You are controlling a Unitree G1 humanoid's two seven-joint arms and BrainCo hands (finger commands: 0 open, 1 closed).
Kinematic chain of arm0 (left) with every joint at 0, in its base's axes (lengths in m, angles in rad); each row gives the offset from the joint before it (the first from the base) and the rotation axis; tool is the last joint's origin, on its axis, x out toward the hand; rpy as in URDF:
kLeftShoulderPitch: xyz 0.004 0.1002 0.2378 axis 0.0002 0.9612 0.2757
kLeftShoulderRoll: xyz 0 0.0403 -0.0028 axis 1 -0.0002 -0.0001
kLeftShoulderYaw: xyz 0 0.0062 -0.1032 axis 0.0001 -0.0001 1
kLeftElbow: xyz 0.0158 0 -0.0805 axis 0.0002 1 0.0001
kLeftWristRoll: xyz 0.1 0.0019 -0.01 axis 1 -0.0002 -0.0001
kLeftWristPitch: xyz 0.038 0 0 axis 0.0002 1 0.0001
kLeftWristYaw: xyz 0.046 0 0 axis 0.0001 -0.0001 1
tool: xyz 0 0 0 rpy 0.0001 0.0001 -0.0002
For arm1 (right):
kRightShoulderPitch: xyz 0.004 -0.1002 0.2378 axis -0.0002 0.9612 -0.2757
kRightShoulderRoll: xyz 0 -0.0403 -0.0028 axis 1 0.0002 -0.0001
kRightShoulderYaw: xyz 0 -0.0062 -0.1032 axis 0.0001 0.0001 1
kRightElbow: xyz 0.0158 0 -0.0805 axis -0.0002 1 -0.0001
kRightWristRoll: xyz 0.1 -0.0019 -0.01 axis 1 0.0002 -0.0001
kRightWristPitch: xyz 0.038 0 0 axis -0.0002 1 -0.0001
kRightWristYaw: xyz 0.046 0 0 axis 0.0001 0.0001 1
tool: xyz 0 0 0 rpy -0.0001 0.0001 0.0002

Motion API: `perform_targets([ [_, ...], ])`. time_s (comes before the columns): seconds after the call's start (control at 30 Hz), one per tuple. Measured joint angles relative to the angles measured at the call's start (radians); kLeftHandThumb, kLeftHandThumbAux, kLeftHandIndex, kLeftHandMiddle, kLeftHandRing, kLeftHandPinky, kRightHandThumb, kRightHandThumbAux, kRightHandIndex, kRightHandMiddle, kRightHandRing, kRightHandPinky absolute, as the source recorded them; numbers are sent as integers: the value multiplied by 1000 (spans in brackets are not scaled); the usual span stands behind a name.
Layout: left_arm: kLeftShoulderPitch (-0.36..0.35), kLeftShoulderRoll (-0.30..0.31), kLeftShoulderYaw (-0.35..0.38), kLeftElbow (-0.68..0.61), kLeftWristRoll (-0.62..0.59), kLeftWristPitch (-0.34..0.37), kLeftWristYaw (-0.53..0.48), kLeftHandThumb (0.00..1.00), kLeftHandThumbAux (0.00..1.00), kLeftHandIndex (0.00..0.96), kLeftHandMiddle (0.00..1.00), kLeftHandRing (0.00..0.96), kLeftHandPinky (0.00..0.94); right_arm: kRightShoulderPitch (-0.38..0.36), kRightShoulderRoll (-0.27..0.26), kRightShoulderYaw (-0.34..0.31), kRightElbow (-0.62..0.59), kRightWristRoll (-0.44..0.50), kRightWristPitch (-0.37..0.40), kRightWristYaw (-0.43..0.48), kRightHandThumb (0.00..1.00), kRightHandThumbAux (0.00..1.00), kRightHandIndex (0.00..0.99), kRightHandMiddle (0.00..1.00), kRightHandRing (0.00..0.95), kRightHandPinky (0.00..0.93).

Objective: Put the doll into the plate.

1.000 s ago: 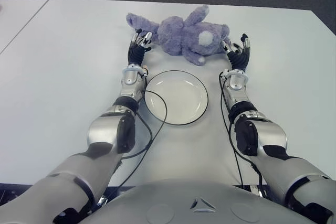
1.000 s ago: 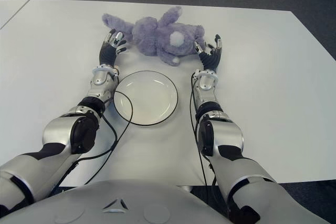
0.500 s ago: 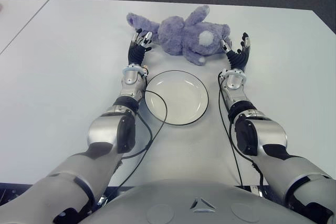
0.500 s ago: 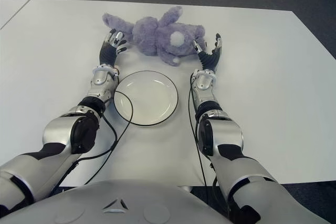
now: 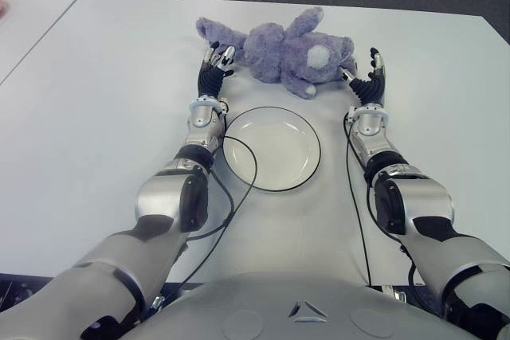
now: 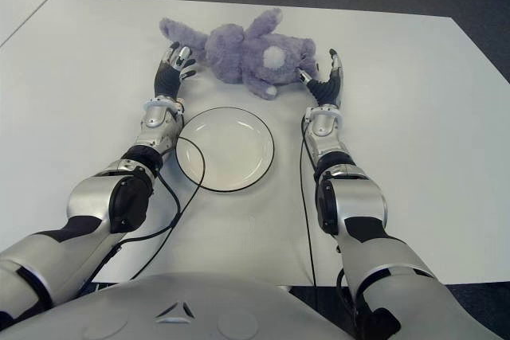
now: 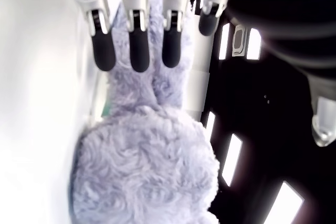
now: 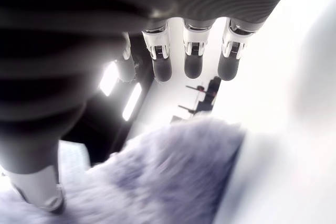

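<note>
Both my hands, left hand (image 5: 213, 68) and right hand (image 5: 370, 77), are spread open flanking the doll (image 5: 283, 48) at upper center, plate (image 5: 272, 149) empty below.

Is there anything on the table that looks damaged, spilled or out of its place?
Nothing stands out. The purple doll lies on its side on the table beyond the empty plate, with the left robot hand and right robot hand open at either end of it.

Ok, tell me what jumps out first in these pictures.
A purple plush doll lies on the white table, just beyond an empty white plate. The left hand and right hand flank the doll, fingers open and holding nothing.
</note>
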Motion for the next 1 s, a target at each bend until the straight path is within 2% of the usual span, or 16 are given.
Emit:
perform_targets([
  [0.27,0,6,-3,0,4,0,0,0,462,82,210,234,268,0,-37,15,9,-4,2,29,166,668,0,6,25,100],
  [0.6,0,10,-7,0,8,0,2,0,465,83,217,243,269,-11,-77,54,9,-38,-12,53,160,656,8,0,3,54],
  [1.0,0,9,-9,0,8,0,7,0,457,84,209,231,254,-49,-183,128,9,-104,-59,76,151,607,9,0,0,46],
])
